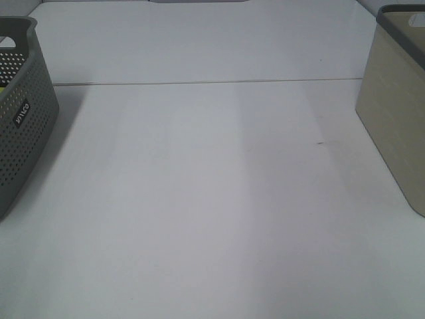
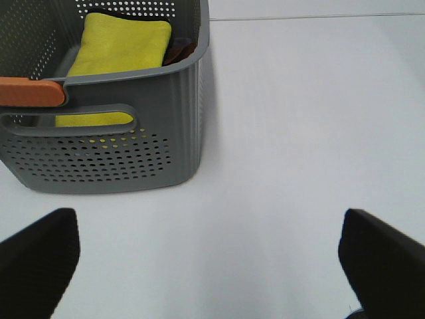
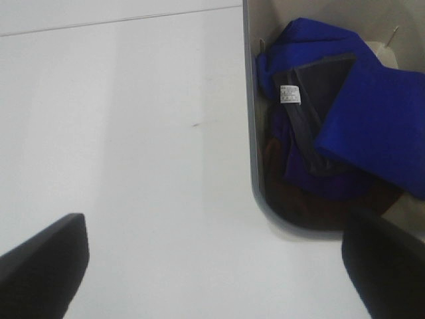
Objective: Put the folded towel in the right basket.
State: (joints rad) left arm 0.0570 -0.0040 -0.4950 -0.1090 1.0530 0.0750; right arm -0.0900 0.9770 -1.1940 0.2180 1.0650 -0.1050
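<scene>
A yellow folded towel lies inside the grey perforated left basket, which also shows in the high view. My left gripper is open and empty over the bare table, short of that basket. The beige right basket stands at the right edge. In the right wrist view its rim encloses a blue cloth, a dark grey folded cloth with a white label and something brown. My right gripper is open and empty beside that basket. Neither gripper shows in the high view.
The white table has a seam across its far part and a small dark mark. The left basket has an orange handle grip on its near rim.
</scene>
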